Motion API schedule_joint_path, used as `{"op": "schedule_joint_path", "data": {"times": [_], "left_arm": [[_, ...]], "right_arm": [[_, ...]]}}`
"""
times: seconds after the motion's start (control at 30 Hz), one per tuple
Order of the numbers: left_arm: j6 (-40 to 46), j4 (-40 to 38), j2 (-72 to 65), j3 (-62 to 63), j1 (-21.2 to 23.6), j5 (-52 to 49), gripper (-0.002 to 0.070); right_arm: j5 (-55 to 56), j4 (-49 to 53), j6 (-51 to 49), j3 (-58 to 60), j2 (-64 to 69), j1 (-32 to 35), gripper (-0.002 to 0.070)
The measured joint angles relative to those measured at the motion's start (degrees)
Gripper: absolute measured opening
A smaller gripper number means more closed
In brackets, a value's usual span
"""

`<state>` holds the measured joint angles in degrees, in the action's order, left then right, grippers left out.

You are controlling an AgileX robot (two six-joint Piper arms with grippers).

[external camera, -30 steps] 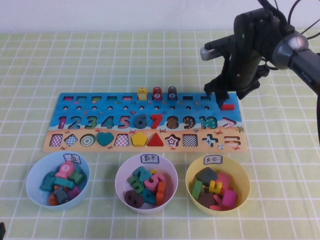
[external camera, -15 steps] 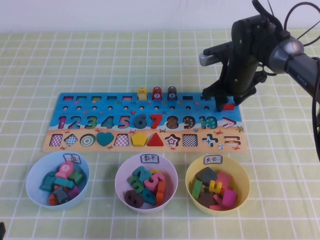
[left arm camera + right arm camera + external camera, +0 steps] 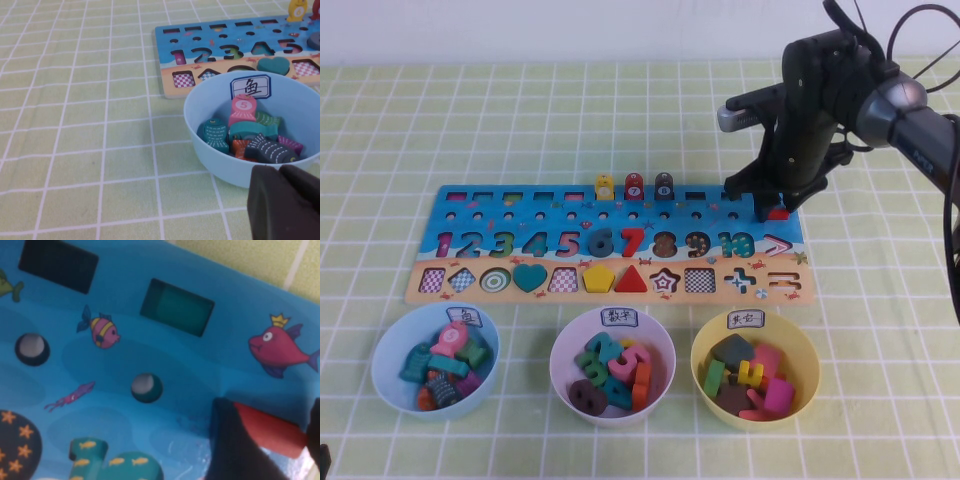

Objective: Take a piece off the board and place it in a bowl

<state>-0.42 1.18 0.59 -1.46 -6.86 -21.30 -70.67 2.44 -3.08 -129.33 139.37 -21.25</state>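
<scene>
The board (image 3: 520, 222) lies across the middle of the table, blue above and tan below. My right gripper (image 3: 770, 211) hangs over its far right end, shut on the small red bar (image 3: 778, 213). In the right wrist view the red bar (image 3: 270, 432) sits between the dark fingers (image 3: 235, 450) on the blue board (image 3: 125, 355). The yellow bowl (image 3: 706, 351) with a white label stands in front of the board at the right, holding several pieces. My left gripper (image 3: 287, 200) is shut and empty, parked beside the pale blue bowl (image 3: 200, 145).
The pale blue bowl (image 3: 384, 352) of fish pieces stands front left and a pinkish-white bowl (image 3: 566, 346) of numbers front middle. Three pegs (image 3: 634, 186) stand on the board's upper row. A red triangle (image 3: 631, 279) and a red 7 (image 3: 632, 242) sit in the board.
My right gripper came down over the board's right end onto the red bar over the first half second, then held still. The left arm has not moved.
</scene>
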Motion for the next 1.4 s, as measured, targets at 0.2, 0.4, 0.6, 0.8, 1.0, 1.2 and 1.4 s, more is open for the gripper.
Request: {"op": "schedule_joint_path", "data": {"times": [0.2,0.4,0.6,0.8,1.0,1.2,1.4], "left_arm": [[0.0,0.0,0.0,0.0,0.0,0.0,-0.0005],[0.0,0.0,0.0,0.0,0.0,0.0,-0.0005],[0.0,0.0,0.0,0.0,0.0,0.0,-0.0005],[0.0,0.0,0.0,0.0,0.0,0.0,-0.0005],[0.0,0.0,0.0,0.0,0.0,0.0,-0.0005],[0.0,0.0,0.0,0.0,0.0,0.0,-0.0005],[0.0,0.0,0.0,0.0,0.0,0.0,-0.0005]], "right_arm": [[-0.2,0.1,-0.1,-1.5,-1.2,0.0,0.0275],[-0.2,-0.9,-0.1,-3.4,-4.5,0.0,0.0274],[-0.4,-6.1,1.7,-2.9,-9.0,-0.1,0.0274],[-0.4,-7.0,5.0,8.2,-20.4,-3.0,0.0274],[-0.3,-6.9,5.9,30.2,-34.7,-9.5,0.0274],[-0.3,-6.1,6.0,47.9,-42.1,-15.1,0.0274],[6.0,-7.0,6.0,56.3,-42.4,-15.4,0.0274]]}}
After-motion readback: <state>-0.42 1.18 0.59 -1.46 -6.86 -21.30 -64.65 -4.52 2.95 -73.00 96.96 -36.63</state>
